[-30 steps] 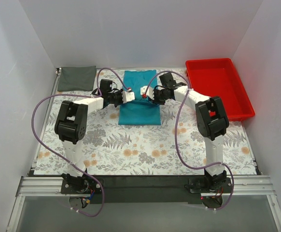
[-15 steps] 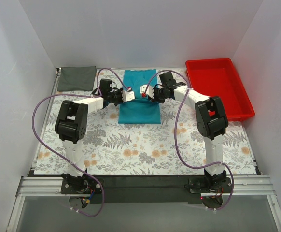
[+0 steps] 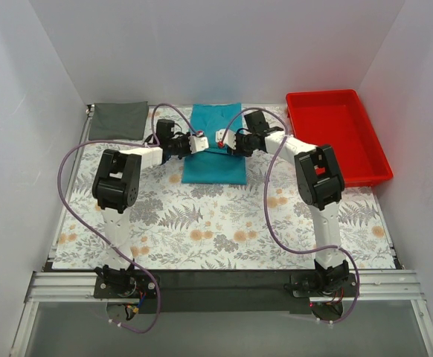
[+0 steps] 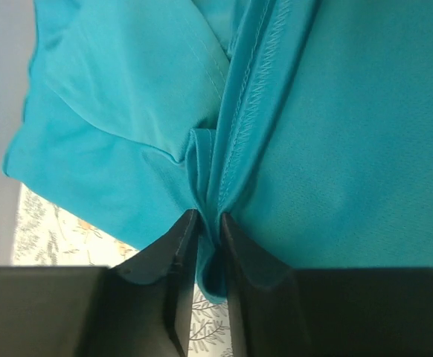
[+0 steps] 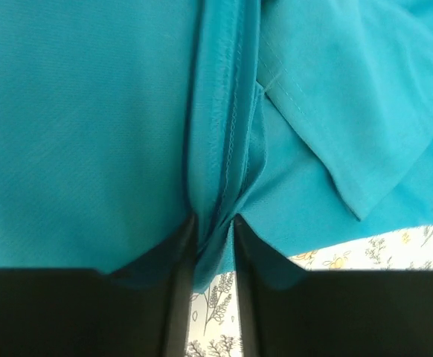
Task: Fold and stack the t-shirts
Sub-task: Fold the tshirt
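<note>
At the table cloth's (image 3: 201, 230) far edge, the left gripper (image 4: 205, 230) and right gripper (image 5: 215, 223) are each pinching a seam of the part-folded teal t-shirt (image 3: 215, 167). The dark grey t-shirt (image 3: 118, 119) is lying folded at the far-left corner; stacking is probably remaining.

On our desk (image 3: 216, 277) we see a floral cloth (image 3: 201, 223) bearing a teal t-shirt (image 3: 215, 167), a grey t-shirt (image 3: 118, 119) and a red tray (image 3: 335, 95).
</note>
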You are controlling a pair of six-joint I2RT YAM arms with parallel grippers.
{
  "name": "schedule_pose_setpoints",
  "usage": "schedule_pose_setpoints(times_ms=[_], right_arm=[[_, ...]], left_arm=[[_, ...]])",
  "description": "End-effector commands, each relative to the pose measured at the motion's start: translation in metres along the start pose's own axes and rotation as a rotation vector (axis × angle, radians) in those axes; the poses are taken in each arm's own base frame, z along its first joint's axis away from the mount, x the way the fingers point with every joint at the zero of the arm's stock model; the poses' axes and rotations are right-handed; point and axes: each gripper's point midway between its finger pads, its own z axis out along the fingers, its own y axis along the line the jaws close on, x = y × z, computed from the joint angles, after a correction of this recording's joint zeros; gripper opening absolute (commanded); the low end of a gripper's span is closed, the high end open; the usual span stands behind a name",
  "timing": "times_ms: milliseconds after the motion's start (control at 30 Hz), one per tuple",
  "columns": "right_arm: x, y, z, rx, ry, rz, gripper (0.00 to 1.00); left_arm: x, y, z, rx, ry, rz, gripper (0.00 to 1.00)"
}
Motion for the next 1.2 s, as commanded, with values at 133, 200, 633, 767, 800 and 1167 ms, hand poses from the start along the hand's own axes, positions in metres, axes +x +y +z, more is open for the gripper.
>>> schedule_pose_setpoints(times_ms=[133, 200, 633, 767, 800, 1167], right_arm=[[-0.028, -0.078, -0.028, 0.257, -0.031, 0.024, 0.49], [-0.042, -0.096, -0.048, 0.325, -0.048, 0.051, 0.5], [-0.085, -0.038, -0.119, 0.212, -0.137, 0.201, 0.33], [-0.083, 0.023, -0.101, 0.0, -0.121, 0.236, 0.21], [-0.083, 0.032, -0.098, -0.027, -0.121, 0.244, 0.21], [-0.051, 0.109, -0.054, -0.197, -0.035, 0.227, 0.31]], left_arm=[[-0.016, 0.067, -0.021, -0.202, 0.004, -0.062, 0.36], [-0.027, 0.085, -0.035, -0.267, -0.005, -0.119, 0.49], [-0.079, 0.031, -0.112, -0.091, -0.071, -0.383, 0.45], [-0.076, -0.023, -0.113, 0.078, -0.073, -0.454, 0.38], [-0.073, -0.042, -0.112, 0.134, -0.07, -0.472, 0.38], [-0.044, -0.09, -0.091, 0.194, -0.004, -0.459, 0.42]])
